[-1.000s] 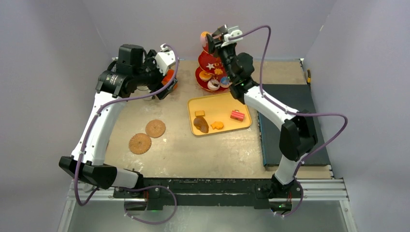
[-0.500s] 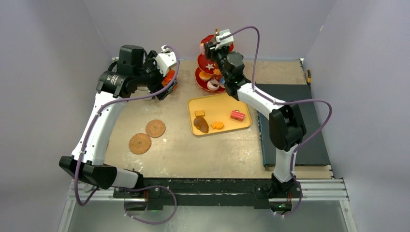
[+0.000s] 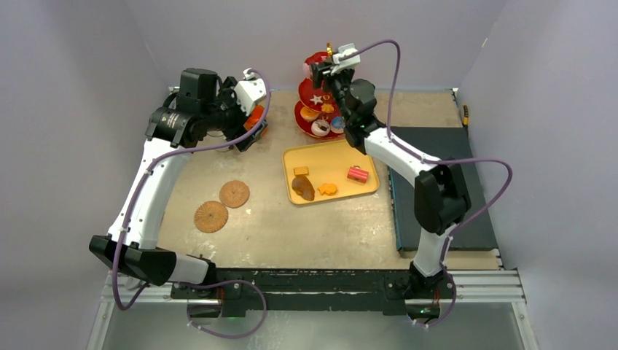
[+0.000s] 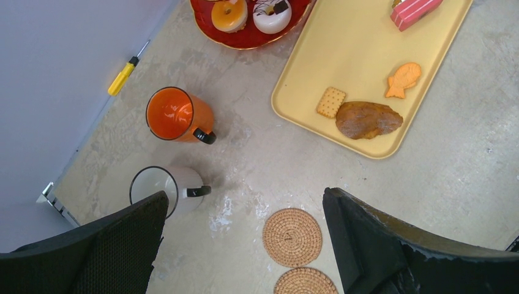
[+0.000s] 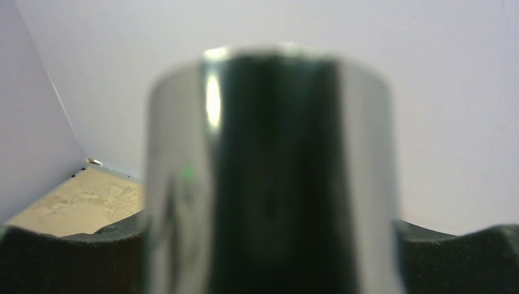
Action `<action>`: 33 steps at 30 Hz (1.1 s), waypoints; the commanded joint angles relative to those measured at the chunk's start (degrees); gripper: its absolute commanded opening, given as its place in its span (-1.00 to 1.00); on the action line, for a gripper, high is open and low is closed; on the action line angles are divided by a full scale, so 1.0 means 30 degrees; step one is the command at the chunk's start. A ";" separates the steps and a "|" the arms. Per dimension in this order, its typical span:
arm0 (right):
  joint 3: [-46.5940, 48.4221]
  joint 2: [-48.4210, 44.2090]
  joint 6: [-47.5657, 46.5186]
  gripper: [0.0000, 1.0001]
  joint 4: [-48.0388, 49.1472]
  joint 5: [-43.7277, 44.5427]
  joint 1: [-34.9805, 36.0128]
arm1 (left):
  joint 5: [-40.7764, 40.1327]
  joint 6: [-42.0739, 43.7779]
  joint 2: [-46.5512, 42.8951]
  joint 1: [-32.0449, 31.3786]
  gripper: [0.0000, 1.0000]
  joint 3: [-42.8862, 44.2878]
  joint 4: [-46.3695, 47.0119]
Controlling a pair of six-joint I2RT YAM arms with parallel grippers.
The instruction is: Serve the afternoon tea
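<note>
The red three-tier stand (image 3: 321, 109) stands at the back centre with pastries on its tiers. My right gripper (image 3: 321, 69) is at its top tier. In the right wrist view the fingers (image 5: 67, 260) are wide apart, with a blurred shiny post (image 5: 269, 177) between them. My left gripper (image 3: 248, 130) hangs open and empty high over the back left. The left wrist view shows the orange mug (image 4: 179, 115), the white mug (image 4: 165, 187) and two brown coasters (image 4: 292, 237). The yellow tray (image 4: 361, 37) holds a croissant (image 4: 369, 119), a biscuit (image 4: 331, 102), a fish biscuit (image 4: 403, 79) and a pink cake (image 4: 415, 11).
A yellow screwdriver (image 4: 125, 75) lies by the back wall. A dark mat (image 3: 437, 182) covers the table's right side. The coasters (image 3: 234, 193) lie left of the tray (image 3: 364, 191), toward the front. Walls close in the left, back and right.
My right arm has shifted slightly around the top of the stand, its elbow swinging left and back right. My left arm has not moved.
</note>
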 commanded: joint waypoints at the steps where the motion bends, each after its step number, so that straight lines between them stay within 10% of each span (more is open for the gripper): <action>1: -0.1587 -0.3036 -0.0026 0.26 0.1961 -0.0365 0.0086 | 0.0175 0.0059 -0.0493 0.0110 0.95 0.0270 0.0416; 20: -1.3257 -0.9776 0.0450 0.20 0.1449 -0.1022 0.3799 | 0.0388 -0.0150 -0.0635 0.0111 0.94 0.0188 0.0360; 33: -1.5309 -0.6667 0.1681 0.19 0.3671 -0.1591 0.4281 | 0.0345 -0.0133 -0.0656 0.0112 0.94 0.0125 0.0327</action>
